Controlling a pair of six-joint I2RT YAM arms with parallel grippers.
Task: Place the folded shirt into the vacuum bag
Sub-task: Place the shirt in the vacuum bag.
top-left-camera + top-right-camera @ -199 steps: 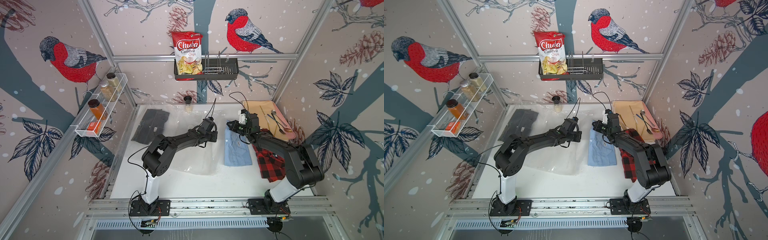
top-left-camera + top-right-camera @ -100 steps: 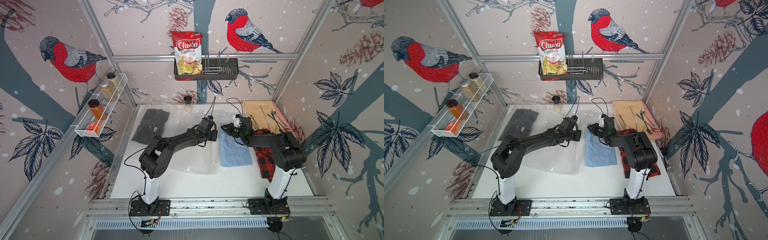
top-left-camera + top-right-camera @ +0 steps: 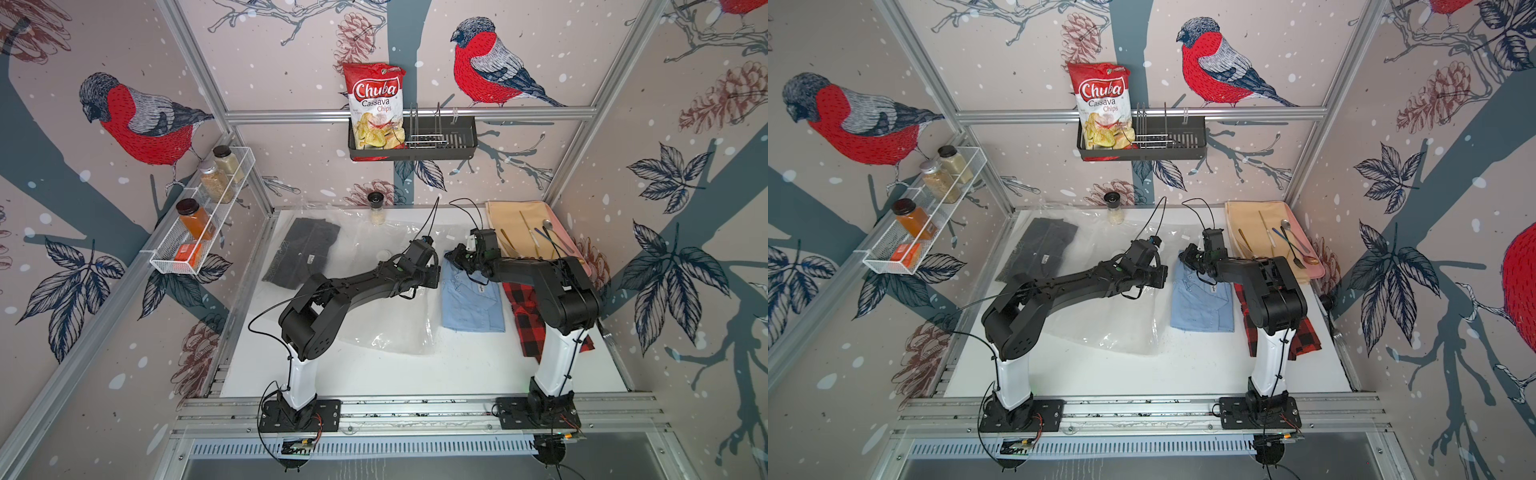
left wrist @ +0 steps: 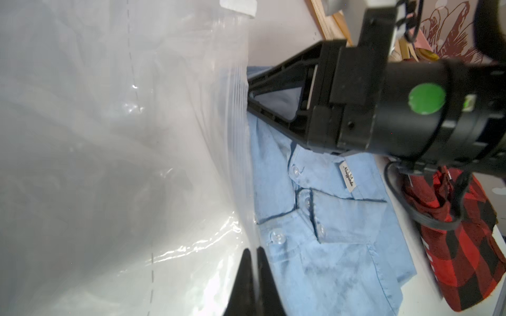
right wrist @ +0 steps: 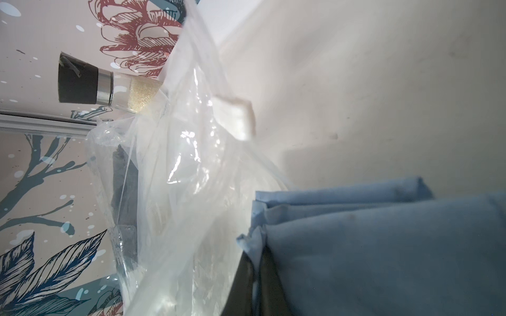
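The folded shirt [image 3: 471, 299] [image 3: 1202, 305] is light blue and lies flat just right of the vacuum bag [image 3: 374, 316] [image 3: 1104, 320], a clear crinkly sheet spread over the table's middle. My left gripper [image 3: 436, 276] [image 4: 253, 250] is shut on the bag's right edge, with plastic pinched between its fingers. At the shirt's far left corner, my right gripper [image 3: 451, 257] [image 5: 256, 262] is shut on a fold of blue cloth. In the left wrist view the shirt [image 4: 328, 232] borders the bag's ribbed edge [image 4: 235, 136]. A dark folded shirt [image 3: 303, 253] lies inside the bag's far left end.
A red plaid shirt [image 3: 536, 316] lies right of the blue one, partly under the right arm. Behind it is a tray [image 3: 498, 220] with cutlery. A spice jar [image 3: 377, 208] stands at the back wall, and a white clip [image 3: 451, 237] sits on the bag's far edge.
My right gripper has moved down toward the table, lowering the shirt's far corner with it, and the right arm's elbow has swung back. The left arm has barely moved.
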